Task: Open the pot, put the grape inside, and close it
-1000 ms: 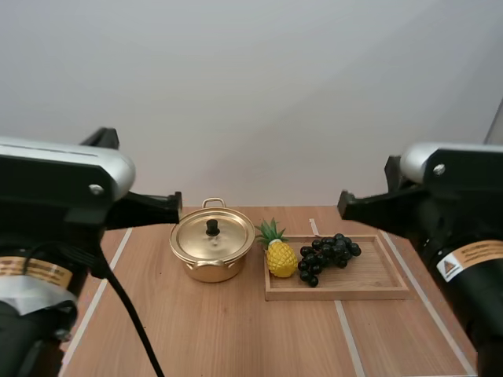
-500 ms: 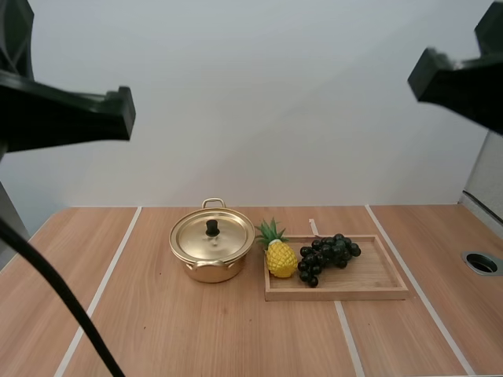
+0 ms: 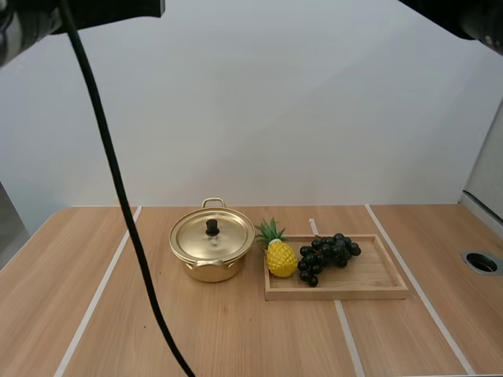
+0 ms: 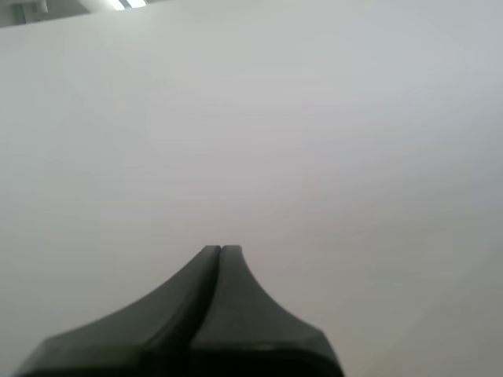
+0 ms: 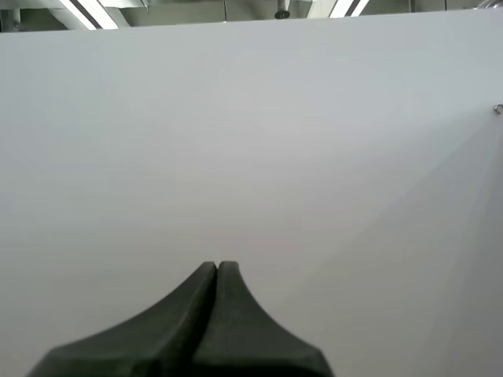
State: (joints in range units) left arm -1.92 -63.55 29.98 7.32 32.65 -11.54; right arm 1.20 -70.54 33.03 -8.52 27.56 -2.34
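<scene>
Arms had risen since half a second earlier. The left arm (image 3: 86, 8) and right arm (image 3: 471, 20) showed as dark slivers high above the table's left and right sides, where before they hung lower. The pot, fruit and tray had not moved.

The left gripper (image 4: 221, 250) had its fingers pressed together as one dark wedge, holding nothing. The right gripper (image 5: 217, 265) was the same. Both faced a plain white wall (image 3: 275, 118).

The pot (image 3: 211, 263) sat left of centre with its lid (image 3: 198, 239) on and the black knob (image 3: 212, 228) upright. The grapes (image 3: 326, 253) lay in the wooden tray (image 3: 373, 276) right of the pot, just beside a toy pineapple (image 3: 280, 258) at the tray's left end.

The table (image 3: 236, 330) was light wood with pale stripes running near to far. A round hole (image 3: 481, 262) was set near its right edge.
</scene>
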